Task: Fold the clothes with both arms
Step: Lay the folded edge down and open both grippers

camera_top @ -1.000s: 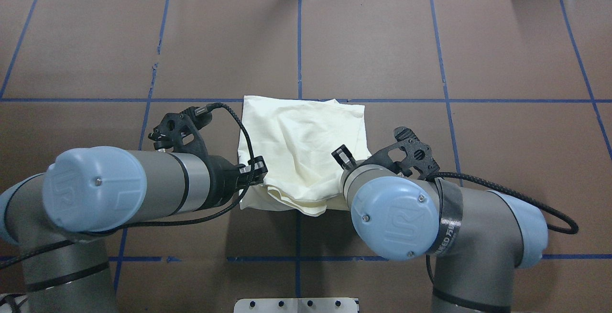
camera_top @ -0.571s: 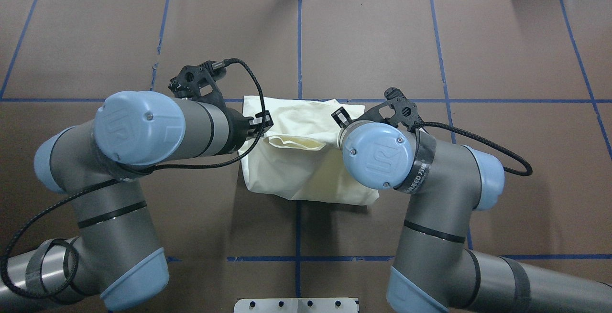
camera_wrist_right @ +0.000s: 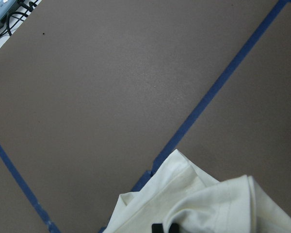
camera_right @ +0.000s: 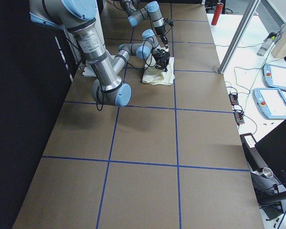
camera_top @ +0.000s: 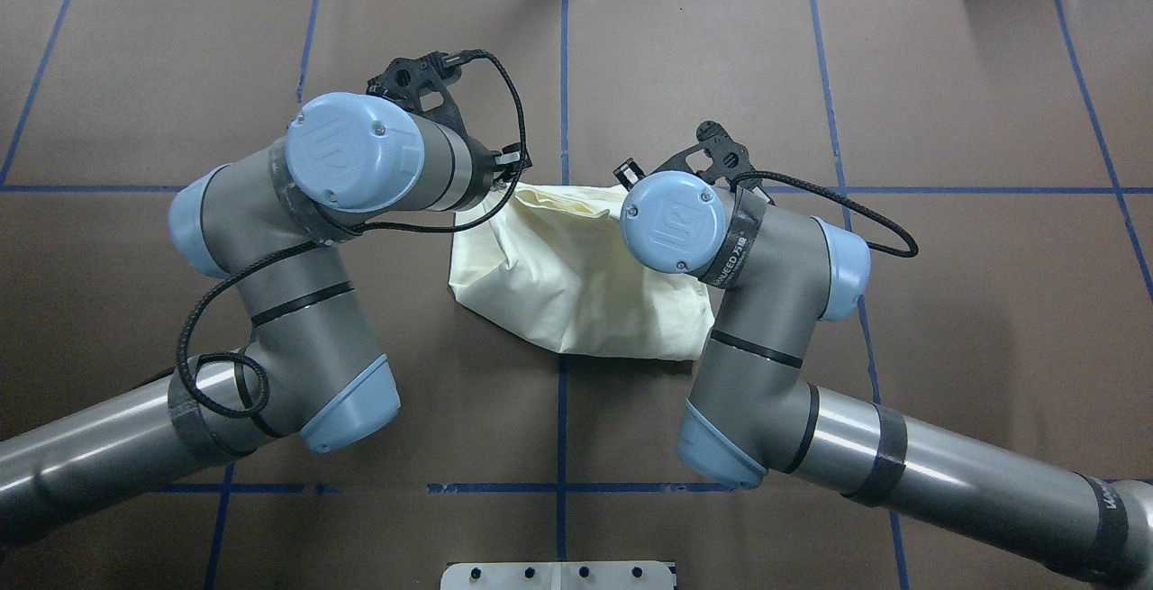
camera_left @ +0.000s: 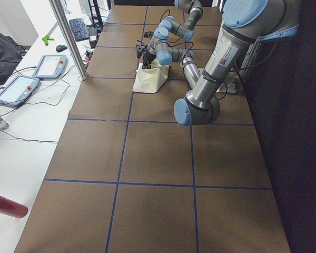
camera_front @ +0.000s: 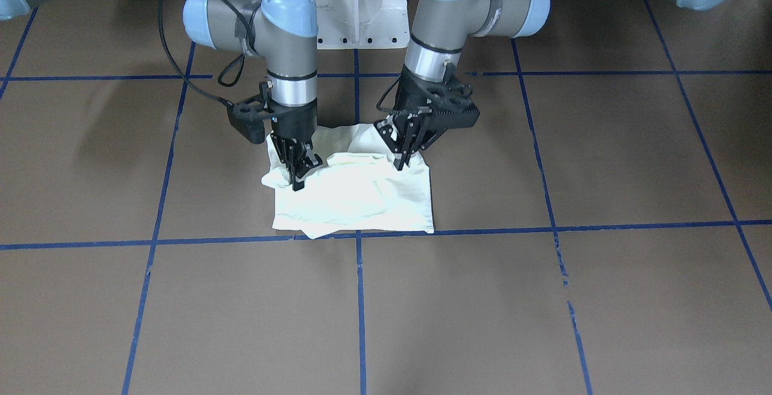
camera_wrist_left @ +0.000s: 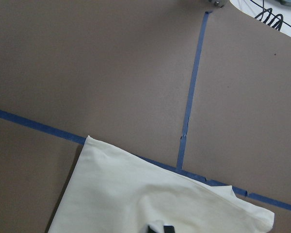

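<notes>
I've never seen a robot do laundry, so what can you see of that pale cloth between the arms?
It is a cream-white shirt, cotton by the look, folded into a rough, creased rectangle of several layers; no print shows. It lies on the brown table, its edge farthest from the robot along a blue tape line. The left gripper and right gripper each pinch the top layer, one near each side.
</notes>
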You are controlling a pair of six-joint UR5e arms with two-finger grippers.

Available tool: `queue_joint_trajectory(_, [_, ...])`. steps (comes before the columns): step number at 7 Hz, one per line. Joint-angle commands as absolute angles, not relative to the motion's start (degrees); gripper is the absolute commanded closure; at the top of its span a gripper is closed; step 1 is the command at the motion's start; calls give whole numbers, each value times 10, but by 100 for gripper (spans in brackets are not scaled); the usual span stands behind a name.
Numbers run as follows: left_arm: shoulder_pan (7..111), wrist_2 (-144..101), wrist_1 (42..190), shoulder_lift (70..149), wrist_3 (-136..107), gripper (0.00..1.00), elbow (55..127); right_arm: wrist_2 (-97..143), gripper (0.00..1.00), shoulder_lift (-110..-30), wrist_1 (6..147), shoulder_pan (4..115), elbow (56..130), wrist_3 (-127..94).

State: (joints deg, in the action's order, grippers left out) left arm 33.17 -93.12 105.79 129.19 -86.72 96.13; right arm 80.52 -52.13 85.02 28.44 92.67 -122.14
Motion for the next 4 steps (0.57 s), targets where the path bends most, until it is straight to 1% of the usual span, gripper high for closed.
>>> queue_joint_trajectory(1, [337, -928, 1086, 1309, -856, 100, 897, 817, 100, -496, 825, 297, 862, -1209])
queue_joint_trajectory(2, [337, -928, 1087, 1316, -835, 100, 879, 818, 100, -496, 812, 297, 849, -1208])
queue_joint_trajectory(4, [337, -929, 1087, 1315, -831, 100, 870, 818, 100, -496, 807, 297, 841, -1195])
